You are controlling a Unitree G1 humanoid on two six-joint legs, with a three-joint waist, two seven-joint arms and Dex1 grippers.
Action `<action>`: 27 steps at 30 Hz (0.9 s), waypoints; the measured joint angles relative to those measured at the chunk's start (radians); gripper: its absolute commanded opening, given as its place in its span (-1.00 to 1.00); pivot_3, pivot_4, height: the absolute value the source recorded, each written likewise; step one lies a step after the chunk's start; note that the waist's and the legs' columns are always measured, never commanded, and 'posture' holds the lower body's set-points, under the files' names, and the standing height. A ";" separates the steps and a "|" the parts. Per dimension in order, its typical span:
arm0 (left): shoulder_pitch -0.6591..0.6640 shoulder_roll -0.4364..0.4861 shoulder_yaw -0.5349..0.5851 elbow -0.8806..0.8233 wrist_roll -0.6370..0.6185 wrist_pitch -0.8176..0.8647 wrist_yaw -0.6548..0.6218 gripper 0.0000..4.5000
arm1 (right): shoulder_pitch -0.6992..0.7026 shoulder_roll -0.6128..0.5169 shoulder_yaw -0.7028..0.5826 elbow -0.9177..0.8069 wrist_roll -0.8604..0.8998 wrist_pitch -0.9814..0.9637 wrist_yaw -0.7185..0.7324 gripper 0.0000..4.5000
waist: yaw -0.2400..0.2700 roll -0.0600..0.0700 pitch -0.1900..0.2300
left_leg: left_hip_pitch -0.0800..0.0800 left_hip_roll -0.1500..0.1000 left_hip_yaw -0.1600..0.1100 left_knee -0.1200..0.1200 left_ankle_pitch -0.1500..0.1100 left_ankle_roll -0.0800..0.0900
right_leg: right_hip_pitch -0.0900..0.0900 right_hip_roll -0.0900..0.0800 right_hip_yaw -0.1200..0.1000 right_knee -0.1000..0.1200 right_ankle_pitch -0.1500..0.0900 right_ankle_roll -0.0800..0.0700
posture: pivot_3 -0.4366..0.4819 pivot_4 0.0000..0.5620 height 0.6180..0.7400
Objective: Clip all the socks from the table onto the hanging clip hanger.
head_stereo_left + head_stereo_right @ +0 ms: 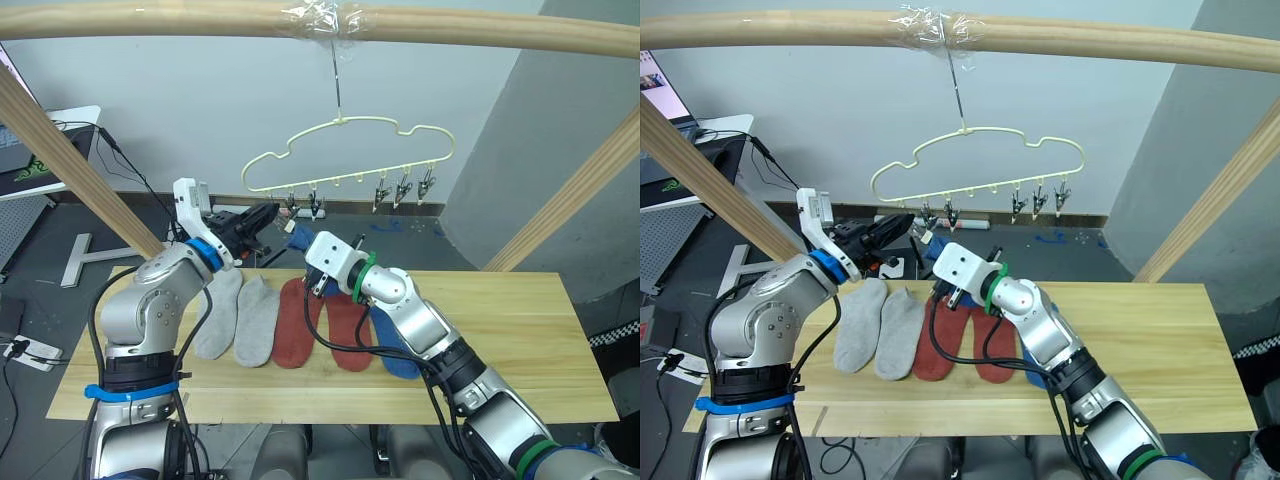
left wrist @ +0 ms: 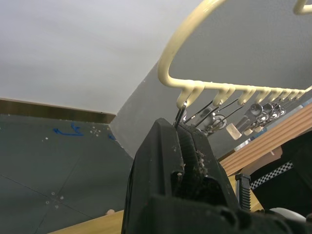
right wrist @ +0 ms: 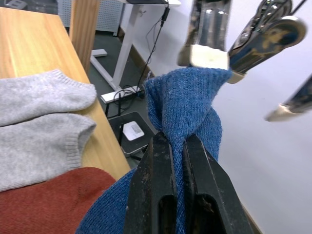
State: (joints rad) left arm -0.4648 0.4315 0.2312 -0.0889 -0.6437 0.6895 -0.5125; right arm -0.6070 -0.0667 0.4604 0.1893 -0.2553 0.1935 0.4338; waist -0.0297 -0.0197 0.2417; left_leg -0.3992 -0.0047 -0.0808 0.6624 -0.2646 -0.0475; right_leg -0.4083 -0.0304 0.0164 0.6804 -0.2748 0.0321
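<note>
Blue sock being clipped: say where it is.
The blue sock hangs pinched in the right end effector, just under the clip hanger's left-side clips.

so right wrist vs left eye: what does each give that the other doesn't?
Right wrist alone: up close, the right gripper shut on a blue sock, its cuff pushed up against the mouth of a clip.

Left eye alone: the layout. The whole hanger hangs from a wooden pole, the left gripper is up at its leftmost clips, and a second blue sock lies on the table.

Both: the grey socks, a red sock and the table edge.
</note>
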 measured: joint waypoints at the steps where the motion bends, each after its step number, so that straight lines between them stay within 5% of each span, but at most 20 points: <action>1: 0.000 0.000 0.000 0.000 -0.001 0.000 0.000 -1.00 | 0.000 0.002 0.000 0.000 0.000 0.001 0.000 -0.98 | 0.000 0.000 0.000 | 0.000 0.000 0.000 0.000 0.000 0.000 | 0.000 0.000 0.000 0.000 0.000 0.000 | 0.02 -0.28 0.67; 14: 0.027 0.001 -0.001 -0.024 -0.009 0.003 0.001 -1.00 | 0.003 0.042 -0.008 0.000 0.009 -0.044 -0.002 -0.98 | -0.001 0.000 -0.001 | 0.000 0.000 0.000 0.000 0.000 0.000 | 0.000 0.000 0.000 0.000 0.000 0.000 | 0.03 -0.29 0.67; 22: 0.031 0.002 -0.001 -0.015 -0.011 0.017 0.004 0.07 | 0.003 0.042 -0.017 0.000 0.009 -0.056 -0.002 -1.00 | -0.001 -0.001 -0.001 | 0.000 0.000 0.000 0.000 0.000 -0.001 | 0.000 0.000 0.000 0.001 0.000 0.000 | 0.04 -0.31 0.67; 27: 0.044 0.006 0.000 -0.016 -0.016 0.033 -0.002 0.08 | 0.005 0.042 -0.023 -0.002 0.010 -0.054 -0.001 -0.88 | 0.000 -0.001 -0.001 | 0.000 0.000 0.000 0.000 0.000 -0.001 | 0.000 0.000 0.000 0.001 0.000 0.000 | 0.03 -0.27 0.67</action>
State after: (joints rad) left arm -0.4206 0.4377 0.2308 -0.1044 -0.6597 0.7228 -0.5141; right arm -0.6021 -0.0246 0.4376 0.1878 -0.2450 0.1394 0.4325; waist -0.0300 -0.0205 0.2409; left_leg -0.3993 -0.0046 -0.0809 0.6625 -0.2641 -0.0482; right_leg -0.4087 -0.0303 0.0162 0.6809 -0.2745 0.0316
